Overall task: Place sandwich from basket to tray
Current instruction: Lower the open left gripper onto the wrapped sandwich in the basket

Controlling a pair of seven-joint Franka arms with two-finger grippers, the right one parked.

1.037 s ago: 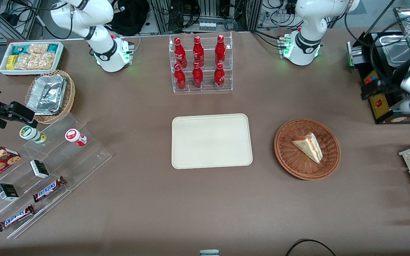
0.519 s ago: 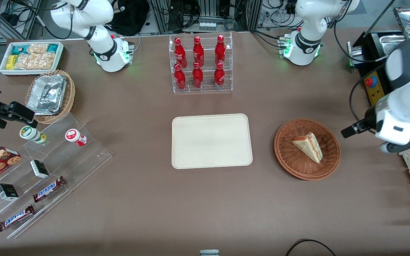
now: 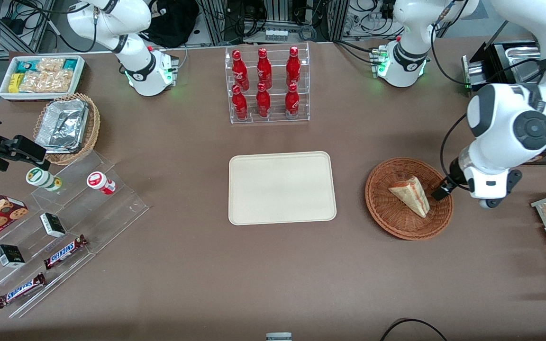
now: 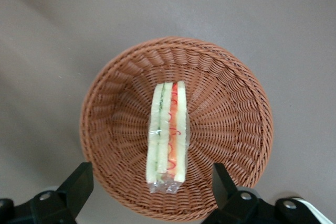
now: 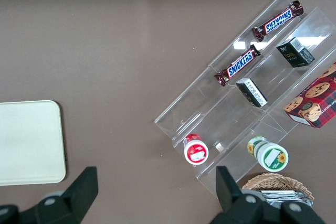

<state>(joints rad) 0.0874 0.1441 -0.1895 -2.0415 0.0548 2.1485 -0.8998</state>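
Sandwich [image 4: 168, 132] lies in basket [image 4: 231, 77], untouched; my gripper [image 4: 149, 192] hovers above with fingers spread wide, so approach step — next, descend to straddle it before any move to tray [image 3: 282, 187].

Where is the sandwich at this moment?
The sandwich lies in the basket, beside the tray, toward the working arm's end of the table. The open gripper hovers above it, clear of the sandwich.

Brown matte table [image 3: 197, 284], metal racks and tangled cables [image 3: 282, 19] past its edge
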